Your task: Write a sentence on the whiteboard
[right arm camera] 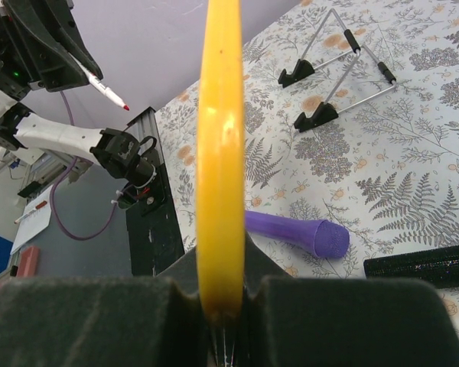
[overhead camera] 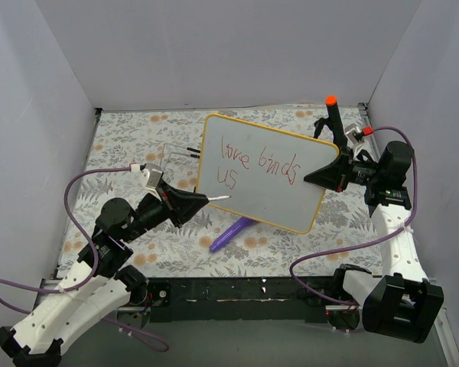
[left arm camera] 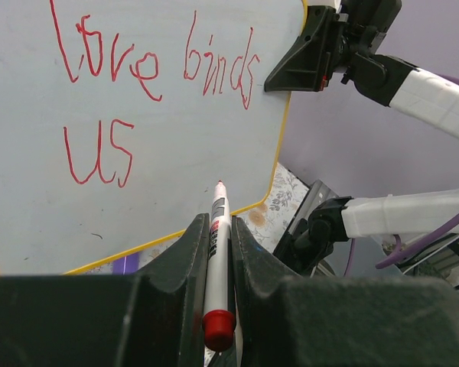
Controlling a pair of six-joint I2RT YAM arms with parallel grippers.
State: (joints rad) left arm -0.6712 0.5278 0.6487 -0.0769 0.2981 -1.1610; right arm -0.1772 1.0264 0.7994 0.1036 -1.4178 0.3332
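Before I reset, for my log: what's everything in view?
white rectangular whiteboard, yellow frame: one, held tilted, centre
handwritten sentence: one, red, on the whiteboard
white marker, red tip: one, in left gripper
purple cylindrical object: one, lying below whiteboard
wire stand, black feet: one, silver, behind whiteboard
black stick, orange tip: one, far right
floral tablecloth: one, grey-beige, under everything
left gripper: one, black, shut on marker
right gripper: one, black, shut on whiteboard edge

The whiteboard [overhead camera: 264, 172] stands right of the left hand's [overhead camera: 201, 200] marker [overhead camera: 219, 198]; a cylinder [overhead camera: 231, 233] lies before it on the table [overhead camera: 138, 138].
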